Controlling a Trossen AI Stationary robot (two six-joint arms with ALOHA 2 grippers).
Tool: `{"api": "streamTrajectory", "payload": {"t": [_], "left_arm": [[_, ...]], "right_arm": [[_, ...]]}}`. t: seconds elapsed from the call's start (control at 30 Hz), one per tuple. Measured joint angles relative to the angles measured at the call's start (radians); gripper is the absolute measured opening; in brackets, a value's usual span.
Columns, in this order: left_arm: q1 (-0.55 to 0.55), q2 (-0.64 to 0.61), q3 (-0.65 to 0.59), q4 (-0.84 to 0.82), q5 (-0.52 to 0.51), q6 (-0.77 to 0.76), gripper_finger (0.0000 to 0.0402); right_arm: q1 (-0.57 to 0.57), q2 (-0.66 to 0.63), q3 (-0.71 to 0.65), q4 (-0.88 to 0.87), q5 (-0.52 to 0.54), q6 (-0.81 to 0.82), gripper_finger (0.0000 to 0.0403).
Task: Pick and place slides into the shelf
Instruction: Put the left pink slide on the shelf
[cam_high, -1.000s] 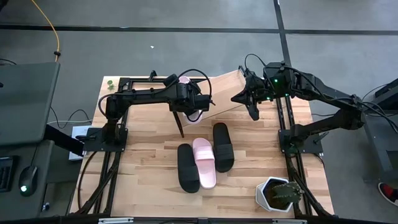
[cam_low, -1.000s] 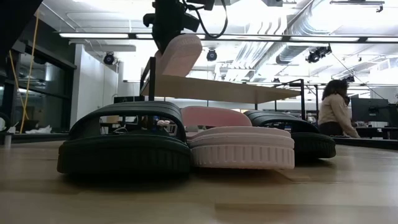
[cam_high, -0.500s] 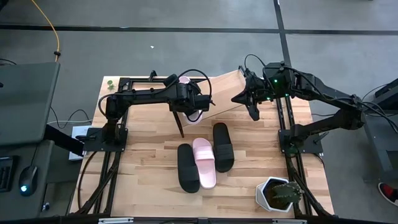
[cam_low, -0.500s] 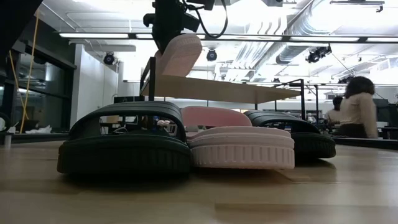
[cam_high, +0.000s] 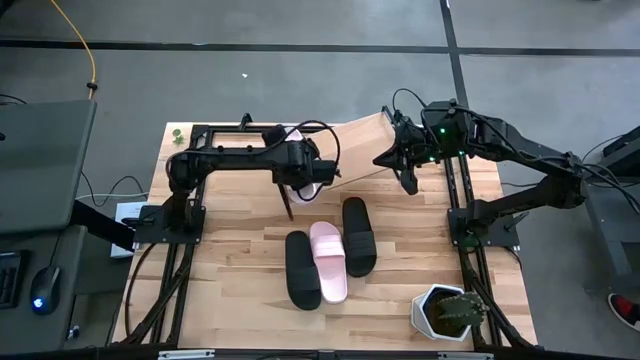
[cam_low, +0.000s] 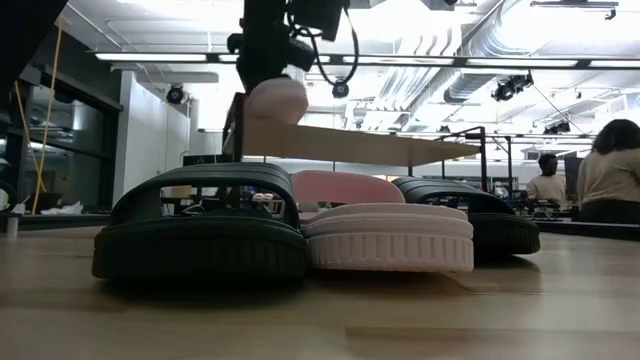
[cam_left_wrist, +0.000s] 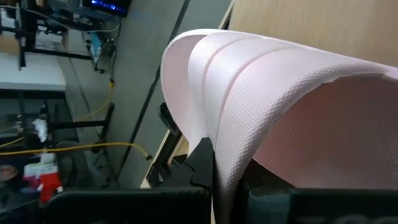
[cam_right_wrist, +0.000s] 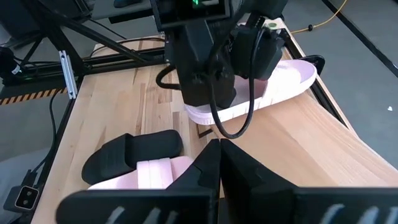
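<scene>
My left gripper (cam_high: 303, 172) is shut on a pale pink slide (cam_right_wrist: 280, 87) over the left end of the slanted wooden shelf (cam_high: 362, 142). In the low view the slide (cam_low: 277, 100) sits just above the board (cam_low: 350, 145); whether they touch I cannot tell. Three more slides lie flat on the table: a black one (cam_high: 303, 270), a pink one (cam_high: 328, 262) and a black one (cam_high: 358, 236). My right gripper (cam_high: 406, 180) hangs shut and empty above the shelf's right end. My left gripper pinches the pink slide's broad strap at its edge (cam_left_wrist: 217, 146), one finger (cam_left_wrist: 202, 163) on the strap's outer face and the other under it. The fingers slant down from the table's left. The slide lies close to level, sole down, over the shelf board.
A cactus in a white pot (cam_high: 447, 312) stands at the table's near right corner. Black arm frames (cam_high: 165, 250) run along both sides of the table. People (cam_low: 615, 165) show in the room beyond the table's far edge.
My left gripper has gone down toward the shelf, still shut on the pink slide. The slide has come down with it, from tilted up to nearly level just above the board.
</scene>
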Motion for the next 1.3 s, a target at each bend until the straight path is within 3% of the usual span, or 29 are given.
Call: {"api": "streamTrajectory", "payload": {"t": [1.3], "left_arm": [[0.007, -0.032, -0.035, -0.003, 0.055, 0.064, 0.0003]], "right_arm": [[0.0, 0.0, 0.0, 0.0, 0.0, -0.002, 0.0]]}}
